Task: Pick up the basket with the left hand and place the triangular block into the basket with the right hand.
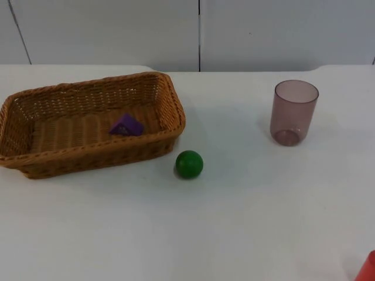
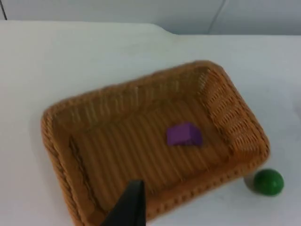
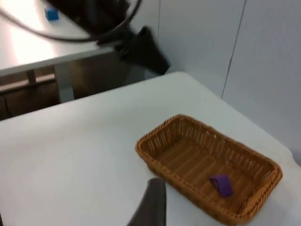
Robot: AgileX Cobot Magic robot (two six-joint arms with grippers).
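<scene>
From the top camera, a green ball (image 1: 189, 164) is seen on the table (image 1: 246, 222) just beside the basket (image 1: 35, 161), in which the purple triangular block (image 1: 126, 125) lies. A cup (image 1: 293, 112) stands well apart. The left gripper (image 2: 128, 207) is up in the air, away from the basket, the right gripper (image 3: 151, 205) well away from the basket too; how far either is open cannot be told.

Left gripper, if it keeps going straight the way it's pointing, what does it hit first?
Probably the basket: its near rim lies ahead of the left gripper's fingertip, with the purple block inside beyond it. Depth is hard to judge.

Left gripper (image 2: 129, 207): black, tapered wedge fingertip. Right gripper (image 3: 151, 205): dark grey-black, pointed blade-like fingertip.
</scene>
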